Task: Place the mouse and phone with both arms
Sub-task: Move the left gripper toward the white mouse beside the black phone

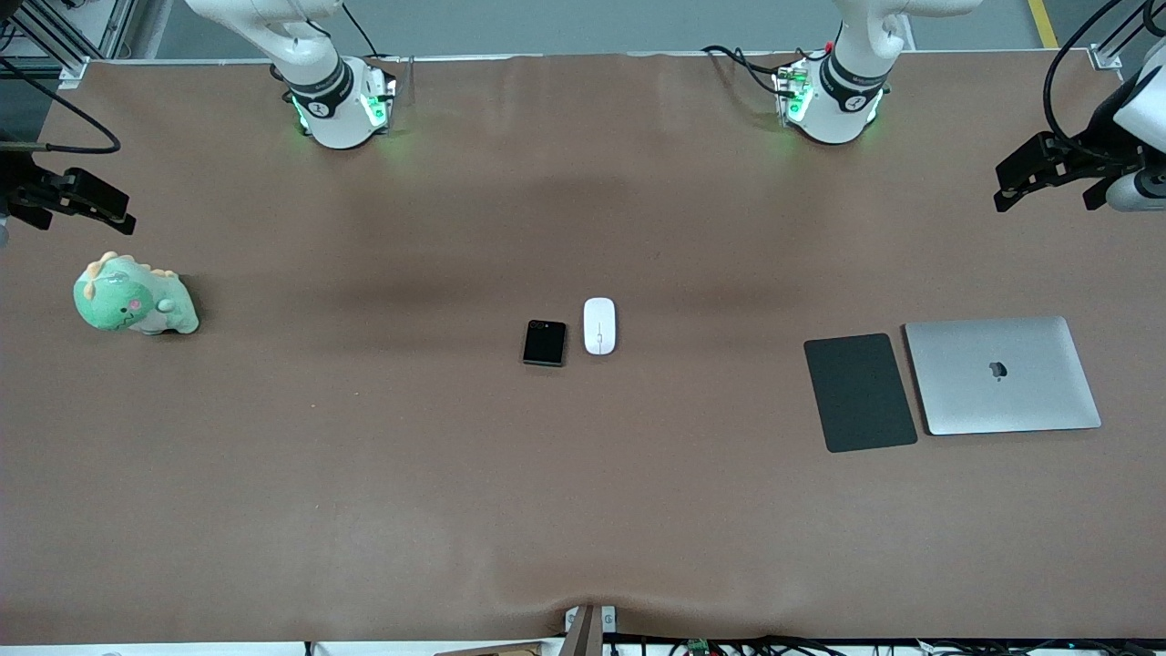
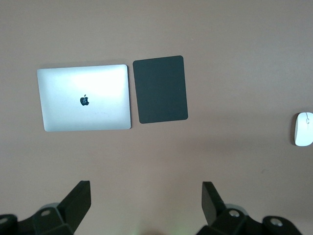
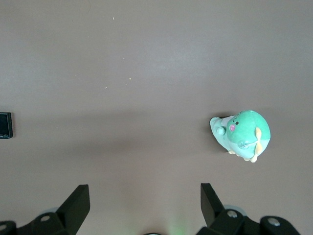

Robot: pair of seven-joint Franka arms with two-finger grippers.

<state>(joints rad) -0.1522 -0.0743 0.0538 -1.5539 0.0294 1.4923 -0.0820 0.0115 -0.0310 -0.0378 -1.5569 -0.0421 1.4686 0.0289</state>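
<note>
The white mouse [image 1: 599,325] and the black phone [image 1: 544,343] lie side by side at the table's middle, the mouse toward the left arm's end. My left gripper [image 1: 1041,191] is open and empty, high over the table's left arm's end. Its wrist view shows its open fingers [image 2: 78,198] and the mouse [image 2: 303,129] at the edge. My right gripper [image 1: 80,208] is open and empty, high over the right arm's end. The right wrist view shows its open fingers [image 3: 78,200] and the phone [image 3: 5,125] at the edge.
A dark grey mat [image 1: 860,392] and a closed silver laptop [image 1: 1002,375] lie side by side toward the left arm's end. A green plush dinosaur [image 1: 134,298] sits toward the right arm's end. A brown cloth [image 1: 583,501] covers the table.
</note>
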